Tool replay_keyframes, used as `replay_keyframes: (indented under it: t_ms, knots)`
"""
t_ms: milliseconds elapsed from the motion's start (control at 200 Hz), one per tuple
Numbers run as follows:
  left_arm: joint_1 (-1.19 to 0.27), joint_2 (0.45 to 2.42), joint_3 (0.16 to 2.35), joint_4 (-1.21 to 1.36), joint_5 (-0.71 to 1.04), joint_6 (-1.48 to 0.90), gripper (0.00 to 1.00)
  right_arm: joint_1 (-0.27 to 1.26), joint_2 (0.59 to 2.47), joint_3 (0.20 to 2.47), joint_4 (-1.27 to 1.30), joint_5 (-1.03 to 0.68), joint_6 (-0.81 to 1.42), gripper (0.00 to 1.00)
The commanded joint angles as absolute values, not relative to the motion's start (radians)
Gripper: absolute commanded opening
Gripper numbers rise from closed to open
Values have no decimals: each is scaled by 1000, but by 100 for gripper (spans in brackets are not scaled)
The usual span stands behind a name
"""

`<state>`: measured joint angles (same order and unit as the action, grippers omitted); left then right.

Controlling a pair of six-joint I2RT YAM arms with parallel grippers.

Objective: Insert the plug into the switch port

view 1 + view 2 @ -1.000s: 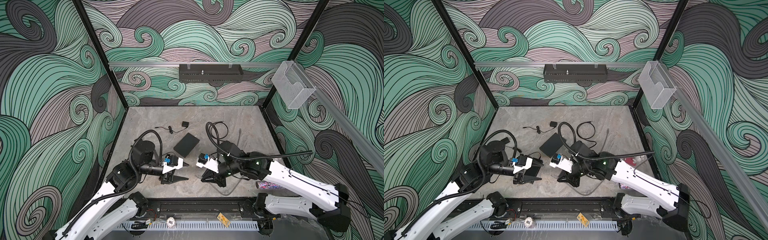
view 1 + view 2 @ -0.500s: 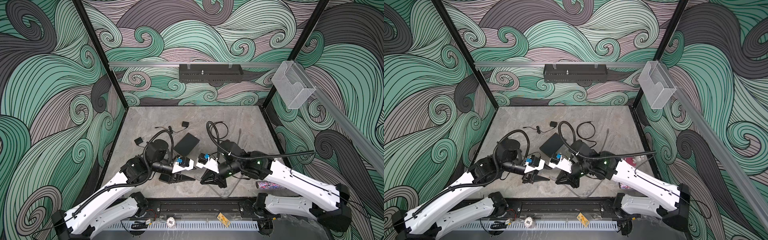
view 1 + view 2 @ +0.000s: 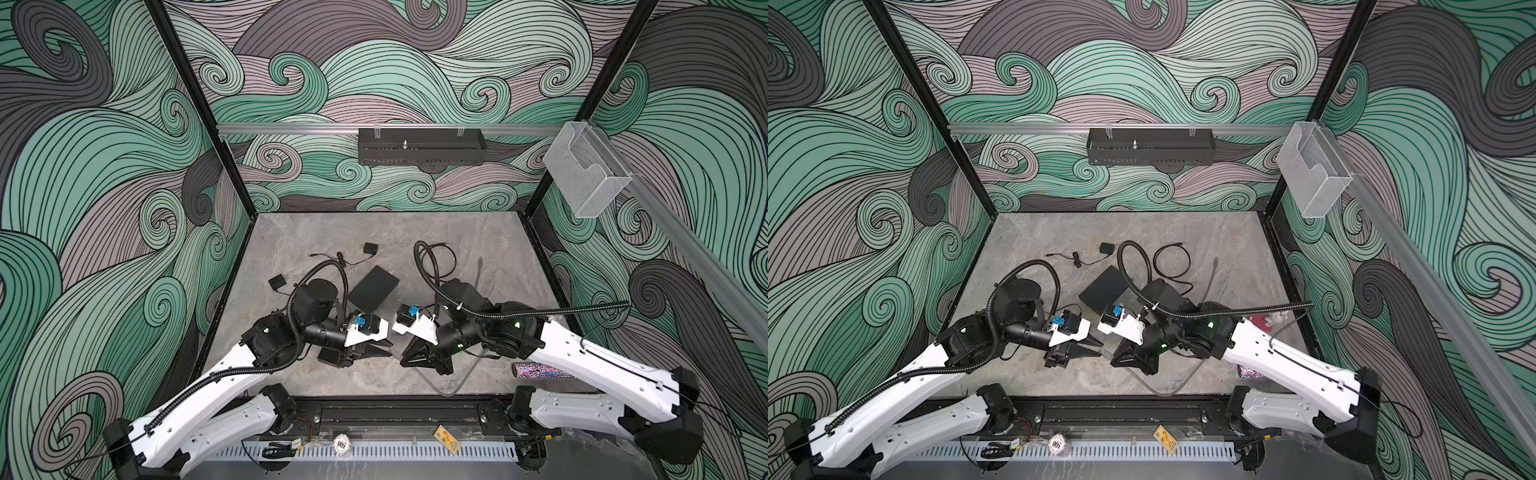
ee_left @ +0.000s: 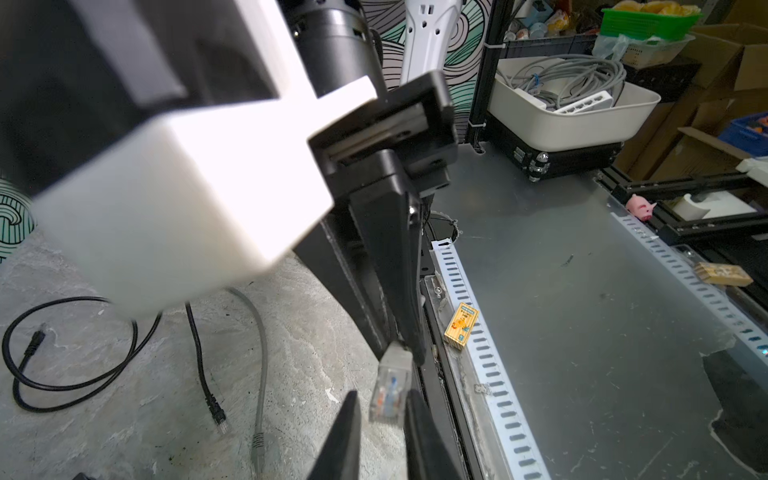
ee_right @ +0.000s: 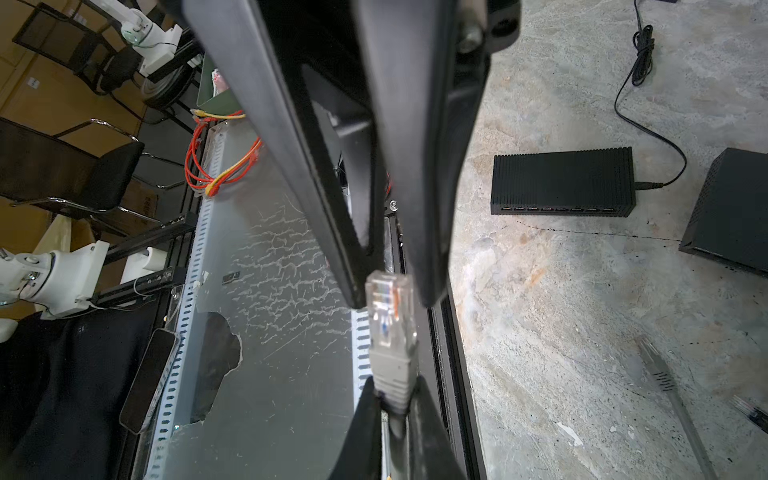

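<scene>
At table's (image 3: 374, 232) 6 o'clock edge, L gripper (image 3: 390, 353) and R gripper (image 3: 403, 362) meet tip to tip, reaching in from 8 and 4 o'clock, both clamped on the grey plug (image 5: 390, 332): L on clear tip, R on boot. Black switch (image 5: 561, 183) lies apart, flat on table.

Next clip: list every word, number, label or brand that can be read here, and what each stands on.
"500", upside down to the camera: on the round white tag at the front edge of the rig, in both top views.
On the yellow card along the same edge: print too small to read.
On the black switch: no legible marking.
On the plug: none.
Nothing else can be read.
</scene>
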<state>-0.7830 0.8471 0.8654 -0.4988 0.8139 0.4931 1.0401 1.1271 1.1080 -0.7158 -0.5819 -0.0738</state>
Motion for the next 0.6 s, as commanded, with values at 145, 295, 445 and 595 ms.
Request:
replay_keyframes:
  t_ms: [145,295,445,595]
  knots:
    - [-795,850,917,-538,819,508,0,1039,1129,1139,-694,-563,-61,5]
    - [-794,836,902,-532,805,497,0,1028,1124,1129,-691,-564,-63,8]
    - [-794,828,891,-532,806,488,28,1025,1139,1133,-691,-608,-57,5]
    - [-795,827,888,-523,804,473,40,1025,1151,1141,-690,-629,-52,5]
